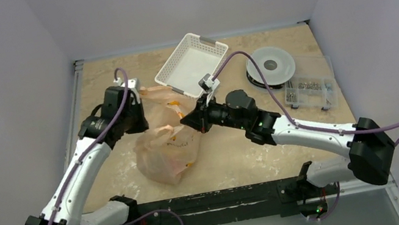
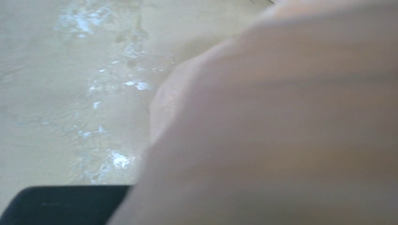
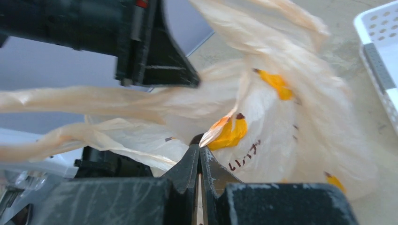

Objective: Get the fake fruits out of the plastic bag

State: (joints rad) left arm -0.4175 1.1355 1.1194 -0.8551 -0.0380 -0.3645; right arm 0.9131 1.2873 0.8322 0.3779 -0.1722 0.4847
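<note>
Pinched film of the plastic bag in the right gripper's closed fingers, mid-table beside the white basket; could not tell the left gripper's state, nor see any fake fruits. Risked tearing thin film if pulled hard; found bare table nearward, basket crowding behind.

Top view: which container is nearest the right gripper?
The basket: its near corner sits just beyond the right gripper, while the clear box lies well off to the right.
</note>
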